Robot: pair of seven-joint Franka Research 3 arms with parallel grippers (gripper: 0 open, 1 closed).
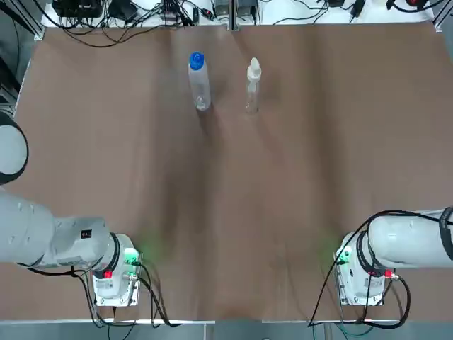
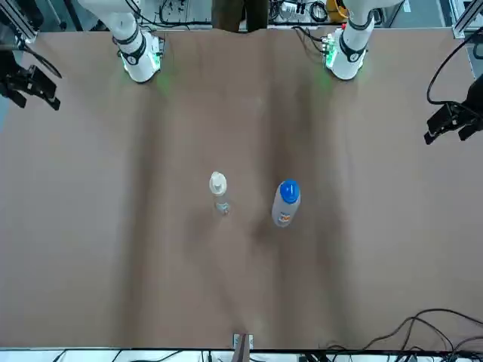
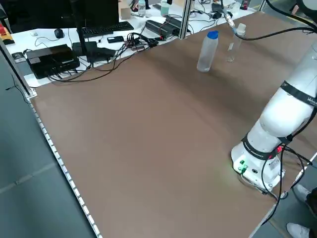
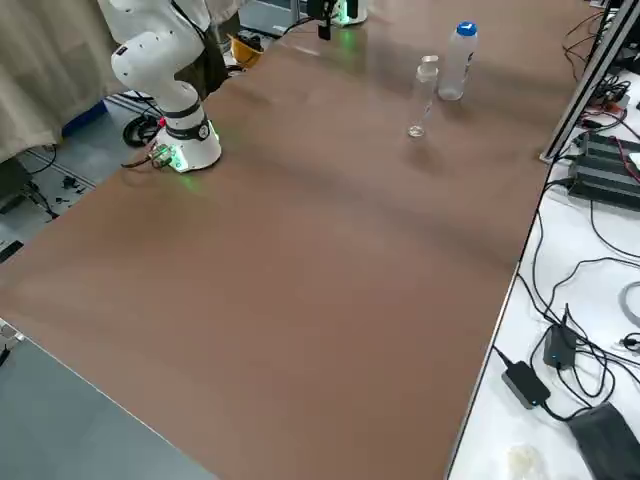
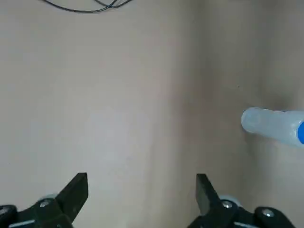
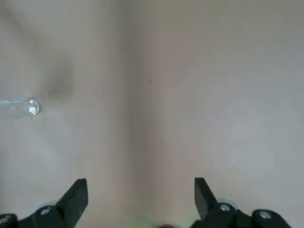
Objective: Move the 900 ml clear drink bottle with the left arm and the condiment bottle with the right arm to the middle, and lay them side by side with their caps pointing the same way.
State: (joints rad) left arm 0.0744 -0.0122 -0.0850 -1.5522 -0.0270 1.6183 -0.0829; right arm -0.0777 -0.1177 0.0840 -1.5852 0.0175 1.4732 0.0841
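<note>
Standing upright side by side near the far edge of the bench (image 1: 226,212), the clear drink bottle (image 1: 199,83) and slimmer condiment bottle (image 1: 253,86) look light, smooth and tippy, best gripped mid-body, while the left end effector (image 5: 141,183) and right end effector (image 6: 140,186) hang wide open, well apart from them.

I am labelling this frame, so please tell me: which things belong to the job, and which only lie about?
Job: clear drink bottle, upright; condiment bottle, upright beside it; left gripper, open; right gripper, open.
Lying about: cables, keyboard, black box, all beyond the table.
</note>
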